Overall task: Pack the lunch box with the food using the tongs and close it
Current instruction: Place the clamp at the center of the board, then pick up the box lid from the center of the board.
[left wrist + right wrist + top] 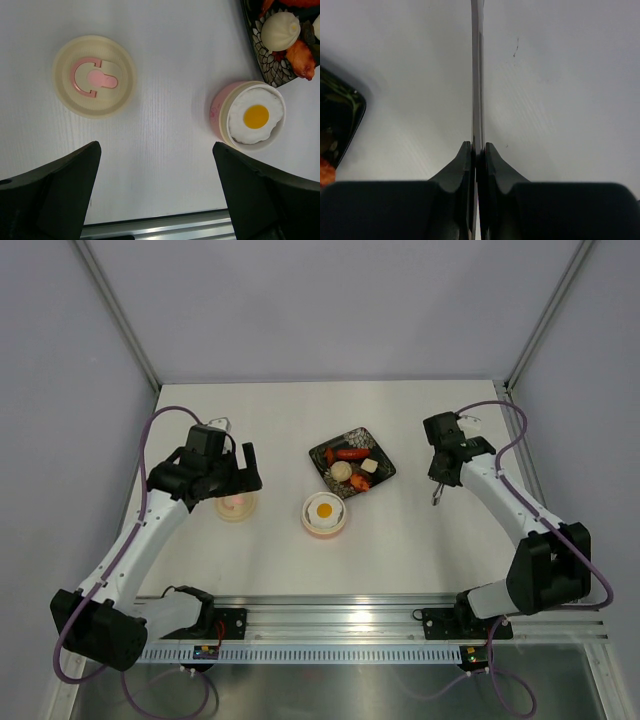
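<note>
The lunch box [325, 528] stands in the middle of the table with the white fried egg [324, 509] lying in it; the left wrist view shows its pink wall [216, 107] and the egg [256, 116]. Its lid [237, 507] lies apart to the left, pink mark up [95, 76]. My left gripper [238, 476] hovers open over the lid, nothing between its fingers [156, 147]. At the right, my right gripper [441, 478] is shut on the thin silvery tongs [438, 496], whose squeezed arms run straight ahead [478, 75] from the gripper [478, 147]. The rest of the food, a sausage [351, 453], ball [342, 471], cube [369, 466] and orange piece [360, 481], lies on a tray.
The black square tray [384, 473] sits behind the lunch box, its corner at the left edge of the right wrist view [340, 120]. Grey walls close in the table. An aluminium rail [330, 618] runs along the near edge.
</note>
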{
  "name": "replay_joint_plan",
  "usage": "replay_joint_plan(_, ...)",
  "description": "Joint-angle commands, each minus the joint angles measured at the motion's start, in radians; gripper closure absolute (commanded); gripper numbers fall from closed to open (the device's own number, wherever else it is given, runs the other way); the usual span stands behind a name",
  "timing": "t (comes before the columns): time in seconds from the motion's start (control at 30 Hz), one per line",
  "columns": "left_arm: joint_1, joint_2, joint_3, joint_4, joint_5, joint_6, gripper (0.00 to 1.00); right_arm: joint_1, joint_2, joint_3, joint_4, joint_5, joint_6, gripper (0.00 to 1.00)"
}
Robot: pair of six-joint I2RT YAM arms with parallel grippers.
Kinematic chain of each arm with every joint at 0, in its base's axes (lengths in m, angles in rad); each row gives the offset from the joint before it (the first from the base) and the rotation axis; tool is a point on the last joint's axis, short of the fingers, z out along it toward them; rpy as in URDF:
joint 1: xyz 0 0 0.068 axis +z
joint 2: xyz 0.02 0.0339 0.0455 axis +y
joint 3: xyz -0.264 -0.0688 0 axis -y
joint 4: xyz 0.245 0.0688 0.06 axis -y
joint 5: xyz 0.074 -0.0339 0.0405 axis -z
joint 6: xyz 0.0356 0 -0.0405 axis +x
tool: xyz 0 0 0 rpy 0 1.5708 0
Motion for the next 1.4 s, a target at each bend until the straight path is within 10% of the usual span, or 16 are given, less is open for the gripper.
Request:
replay_joint_plan(0.0,-0.001,-0.042,-0.001,0.013,-0.026,0.016,0.01,-0.062,0.043,-0.058,0.229,0.071,-0.037,1.0)
replay_joint_plan(0.13,-0.001,-0.052,0.005,0.004,-0.024,0.019,0.01,-0.113,0.105,-0.124,0.375,0.008,-0.037,0.95)
replay_joint_plan(0.3,-0.001,-0.047,0.003,-0.007,-0.036,0.025,0.01,-0.141,0.221,-0.106,0.383,-0.009,-0.025,0.28)
replay_joint_plan(0.43,-0.001,-0.033,0.002,-0.016,-0.064,0.02,0.01,-0.141,0.192,-0.086,0.354,-0.019,-0.028,0.07)
replay_joint_plan(0.87,0.025,0.111,0.009,-0.069,-0.276,-0.036,0.01,-0.141,-0.091,-0.017,0.223,-0.157,-0.033,0.04)
replay_joint_plan(1.37,0.106,0.387,-0.02,0.079,-0.196,-0.165,0.1,-0.122,-0.202,-0.075,0.171,-0.317,-0.019,0.04)
